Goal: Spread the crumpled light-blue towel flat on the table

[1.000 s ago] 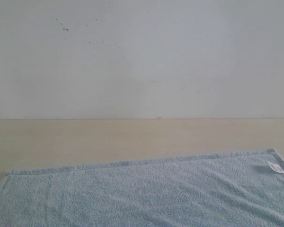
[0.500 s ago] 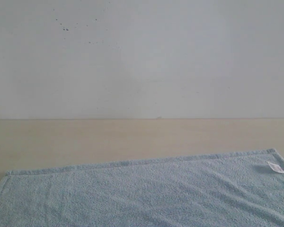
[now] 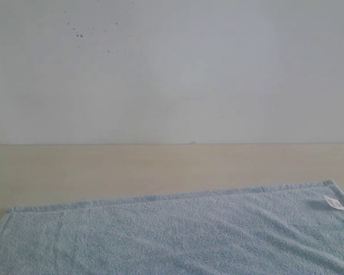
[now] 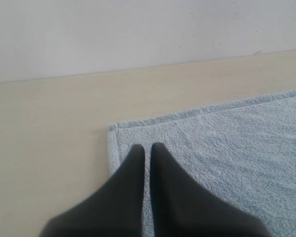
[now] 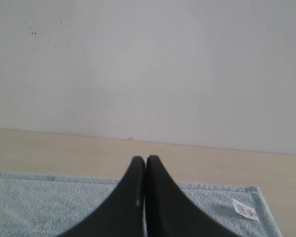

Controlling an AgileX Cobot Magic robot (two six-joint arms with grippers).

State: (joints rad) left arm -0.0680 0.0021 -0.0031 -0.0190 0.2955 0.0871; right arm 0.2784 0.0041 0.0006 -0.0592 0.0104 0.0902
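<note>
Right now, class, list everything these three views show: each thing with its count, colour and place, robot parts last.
towel: one, light blue, lying flat on the table
tag: one, white, on the towel near its far right corner
table: one, pale beige, under the towel, reaching the wall
wall: one, white-grey, behind the table
left gripper: one, black, shut, held well above the table
right gripper: one, black, shut, held well above the table

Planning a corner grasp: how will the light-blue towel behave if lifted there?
Likely floppy: the towel lies flat with soft ripples, so a lifted corner would probably drape. Its fluffy pile may drag on the table rather than slide freely.
</note>
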